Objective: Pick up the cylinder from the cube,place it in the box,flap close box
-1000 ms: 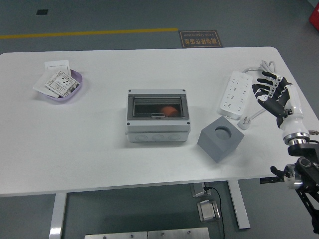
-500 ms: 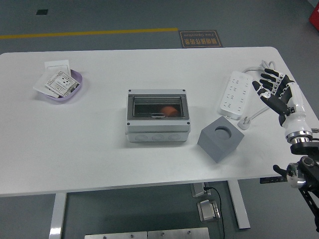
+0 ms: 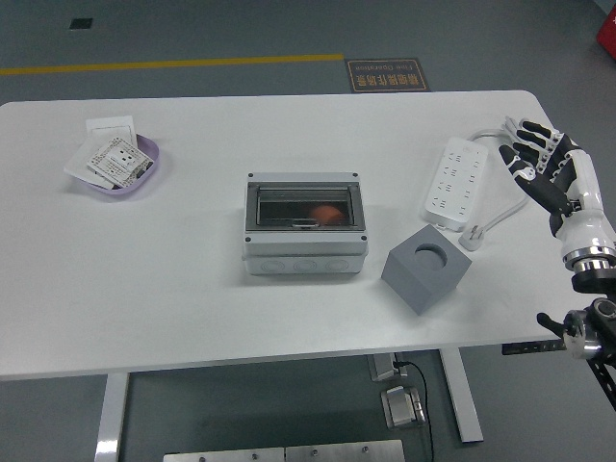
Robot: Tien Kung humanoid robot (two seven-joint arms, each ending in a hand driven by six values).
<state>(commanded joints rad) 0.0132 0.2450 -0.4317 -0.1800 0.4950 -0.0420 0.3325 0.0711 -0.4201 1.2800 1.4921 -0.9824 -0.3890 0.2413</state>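
A grey box (image 3: 305, 223) sits mid-table with its clear flap lid down. Through the lid an orange cylinder (image 3: 326, 214) shows inside. To its right lies a grey cube (image 3: 426, 267) with an empty round hole in its top face. My right hand (image 3: 545, 164) hovers at the table's right edge, beyond the cube, fingers spread and holding nothing. The left arm is out of view.
A white power strip (image 3: 457, 183) with its cable lies just left of my right hand. A purple dish (image 3: 146, 166) holding white printed packets stands at the far left. The table's right edge runs under my right wrist.
My right hand has drifted right and slightly up, away from the power strip, fingers still spread. The box, cylinder and cube have not moved.
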